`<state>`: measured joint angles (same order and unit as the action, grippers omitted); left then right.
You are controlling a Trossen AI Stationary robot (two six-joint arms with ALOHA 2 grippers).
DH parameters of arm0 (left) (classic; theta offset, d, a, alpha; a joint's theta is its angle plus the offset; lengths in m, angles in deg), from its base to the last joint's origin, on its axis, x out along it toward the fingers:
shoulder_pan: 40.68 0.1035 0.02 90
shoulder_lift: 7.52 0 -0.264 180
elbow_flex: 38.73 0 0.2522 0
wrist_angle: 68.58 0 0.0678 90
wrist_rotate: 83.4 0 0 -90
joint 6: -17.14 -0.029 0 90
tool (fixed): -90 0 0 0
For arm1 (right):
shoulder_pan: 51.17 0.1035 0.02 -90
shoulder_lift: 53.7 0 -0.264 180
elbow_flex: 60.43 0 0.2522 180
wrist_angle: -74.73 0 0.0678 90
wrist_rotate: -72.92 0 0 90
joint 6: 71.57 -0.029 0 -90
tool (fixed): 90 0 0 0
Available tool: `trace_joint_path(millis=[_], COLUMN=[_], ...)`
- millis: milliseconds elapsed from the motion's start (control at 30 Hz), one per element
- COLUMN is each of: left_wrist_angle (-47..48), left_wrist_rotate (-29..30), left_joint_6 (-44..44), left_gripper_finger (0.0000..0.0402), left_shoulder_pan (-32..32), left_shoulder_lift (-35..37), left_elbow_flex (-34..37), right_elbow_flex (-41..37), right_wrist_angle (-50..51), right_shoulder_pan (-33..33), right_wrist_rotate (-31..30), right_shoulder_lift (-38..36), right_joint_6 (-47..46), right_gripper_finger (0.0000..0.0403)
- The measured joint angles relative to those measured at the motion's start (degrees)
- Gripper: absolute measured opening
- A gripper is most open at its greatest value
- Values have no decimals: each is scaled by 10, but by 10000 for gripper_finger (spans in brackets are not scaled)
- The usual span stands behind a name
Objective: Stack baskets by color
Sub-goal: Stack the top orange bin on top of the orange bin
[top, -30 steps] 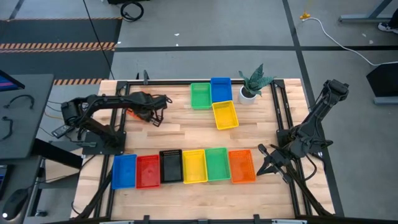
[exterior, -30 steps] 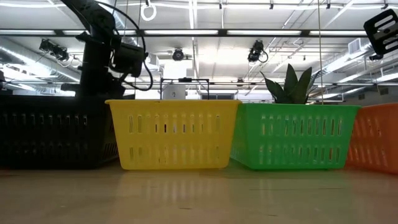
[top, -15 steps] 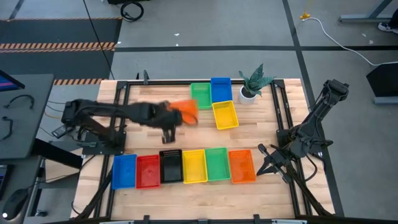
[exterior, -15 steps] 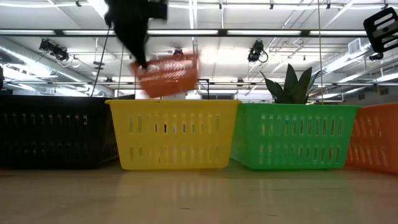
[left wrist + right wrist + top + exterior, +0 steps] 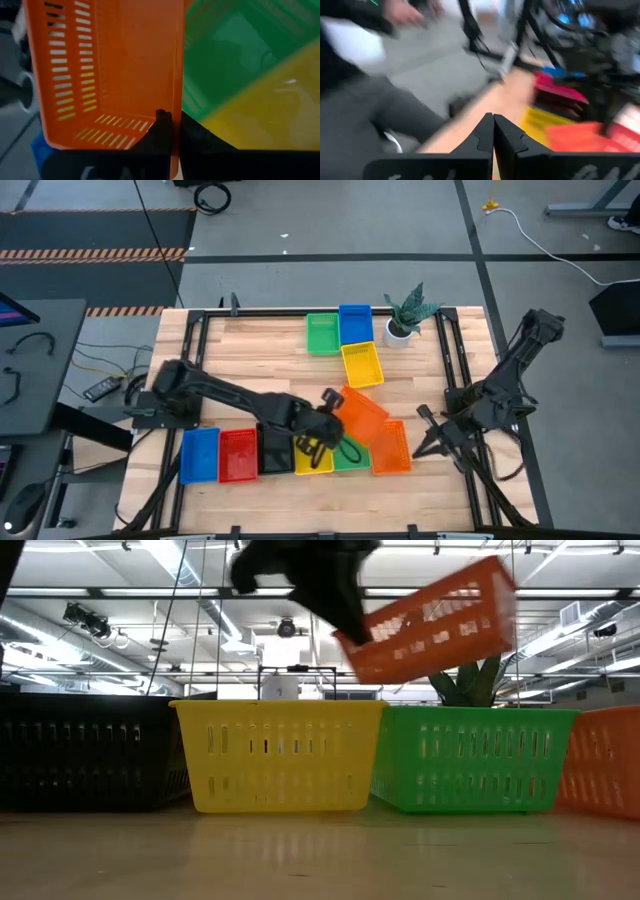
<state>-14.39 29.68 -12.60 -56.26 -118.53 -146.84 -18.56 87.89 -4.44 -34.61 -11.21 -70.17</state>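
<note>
My left gripper [image 5: 330, 418] is shut on an orange basket [image 5: 360, 412] and carries it tilted above the near row, over the green basket [image 5: 350, 454] and beside the orange one [image 5: 392, 448]. That row also holds blue [image 5: 200, 452], red [image 5: 237, 454], black [image 5: 272, 452] and yellow [image 5: 312, 457] baskets, all resting on their bottoms. In the low view the carried basket [image 5: 430, 620] hangs above the yellow [image 5: 278, 755] and green [image 5: 472, 758] ones. My right gripper [image 5: 425, 438] waits shut at the table's right side. My left gripper pinches one side wall of the orange basket at its rim [image 5: 176, 107], near a corner. One finger [image 5: 161, 120] is inside the basket and the other [image 5: 195, 132] outside. The fingers slant down from the table's left. The basket is lifted clear and tilted.
At the far middle lie a green basket [image 5: 322, 333], a blue one [image 5: 355, 323] and a yellow one [image 5: 362, 364], with a potted plant [image 5: 408, 315] beside them. Black frame rails [image 5: 445, 360] run along the table's sides. A person [image 5: 380, 90] shows beyond the table.
My left gripper has swung from the far left of the table toward the near right, rolling as it went. It has carried the orange basket up and over the near row, and the basket now tilts. My right gripper has risen a little.
</note>
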Motion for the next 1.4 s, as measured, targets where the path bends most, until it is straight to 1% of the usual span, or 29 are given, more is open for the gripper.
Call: trace_joint_path(millis=[100,167,233,367,467,567,633,767,867,933,1033,1133,1167,1200,1267,1400], left_wrist_angle=[-1,1,3,4,11,19,29,34,31,28,17,12,9,5,2,25], left_wrist_rotate=[-2,-5,-21,-47,-49,-49,-49,-51,-47,-36,-13,15,29,47,75,78], left_joint_6=[-40,-54,-65,-70,-70,-70,-70,-71,-91,-103,-115,-120,-111,-94,-45,23], left_gripper_finger=[14,14,14,14,14,14,14,14,14,16,24,25,25,26,32,67], left_shoulder_pan=[9,14,21,31,35,36,35,34,32,29,26,23,21,20,20,21], left_shoulder_lift=[-35,-51,-61,-64,-64,-64,-65,-73,-74,-76,-76,-76,-76,-76,-76,-59], left_elbow_flex=[-56,-85,-104,-111,-111,-111,-112,-112,-112,-112,-112,-112,-112,-112,-112,-113], right_elbow_flex=[78,116,149,200,222,225,225,225,225,225,225,225,225,225,224,225], right_wrist_angle=[140,218,265,324,350,355,358,372,393,408,415,415,415,414,407,380], right_shoulder_pan=[-16,-27,-37,-51,-61,-72,-80,-96,-112,-124,-137,-140,-138,-133,-115,-65], right_wrist_rotate=[-45,-53,-53,-55,-61,-93,-98,-95,-90,-58,3,16,13,8,-10,-33], right_shoulder_lift=[42,76,108,169,204,226,234,240,240,240,240,240,240,240,240,242], right_joint_6=[9,22,39,78,97,107,108,103,87,76,62,47,41,30,-18,-148], right_gripper_finger=[22,41,66,122,154,169,171,167,162,153,117,56,31,17,13,8])
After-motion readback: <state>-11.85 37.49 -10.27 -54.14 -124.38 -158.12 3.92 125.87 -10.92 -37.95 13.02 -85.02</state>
